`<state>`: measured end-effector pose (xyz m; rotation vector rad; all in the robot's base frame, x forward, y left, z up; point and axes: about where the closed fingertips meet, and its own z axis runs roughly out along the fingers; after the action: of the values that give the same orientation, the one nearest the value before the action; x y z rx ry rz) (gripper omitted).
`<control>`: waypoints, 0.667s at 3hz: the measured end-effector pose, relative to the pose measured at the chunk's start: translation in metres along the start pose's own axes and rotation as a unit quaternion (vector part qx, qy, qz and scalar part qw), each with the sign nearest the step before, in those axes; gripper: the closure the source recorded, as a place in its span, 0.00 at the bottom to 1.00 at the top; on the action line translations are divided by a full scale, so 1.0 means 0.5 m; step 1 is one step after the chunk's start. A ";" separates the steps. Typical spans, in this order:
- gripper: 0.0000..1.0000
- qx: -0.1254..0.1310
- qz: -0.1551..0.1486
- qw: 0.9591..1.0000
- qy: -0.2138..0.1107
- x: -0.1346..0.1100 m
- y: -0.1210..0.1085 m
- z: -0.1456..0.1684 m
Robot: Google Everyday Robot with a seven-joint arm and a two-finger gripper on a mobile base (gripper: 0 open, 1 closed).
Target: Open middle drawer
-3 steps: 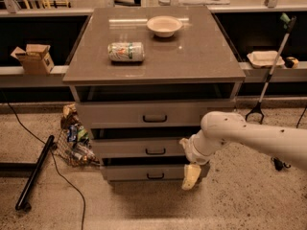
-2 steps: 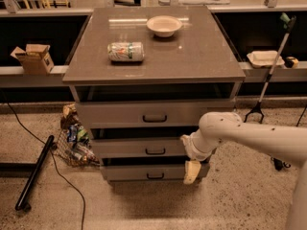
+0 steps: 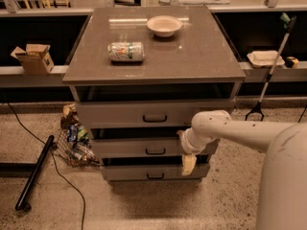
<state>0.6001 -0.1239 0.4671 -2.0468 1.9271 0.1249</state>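
Note:
The middle drawer (image 3: 129, 147) is the grey front with a small dark bar handle (image 3: 155, 151), between the top drawer (image 3: 120, 114) and the bottom drawer (image 3: 129, 172) of the cabinet. It looks nearly closed, with a dark gap above it. My gripper (image 3: 188, 165) hangs pointing down at the right end of the cabinet, in front of the seam between the middle and bottom drawers, to the right of the handle. My white arm (image 3: 240, 131) reaches in from the right.
A can (image 3: 125, 51) lies on its side and a bowl (image 3: 164, 26) stands on the cabinet top (image 3: 201, 56). A bag of rubbish (image 3: 74, 138), a black pole (image 3: 34, 172) and a cable lie on the floor at left. A grabber tool (image 3: 268, 75) leans at right.
My arm and gripper have shifted slightly left along the drawer fronts. The drawers have not visibly moved.

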 end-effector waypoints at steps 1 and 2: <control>0.00 0.006 -0.010 1.000 -0.002 0.006 -0.034 0.029; 0.00 0.008 -0.016 1.000 -0.004 0.006 -0.067 0.056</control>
<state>0.6378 -0.1172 0.4459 -2.0629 1.8833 0.1099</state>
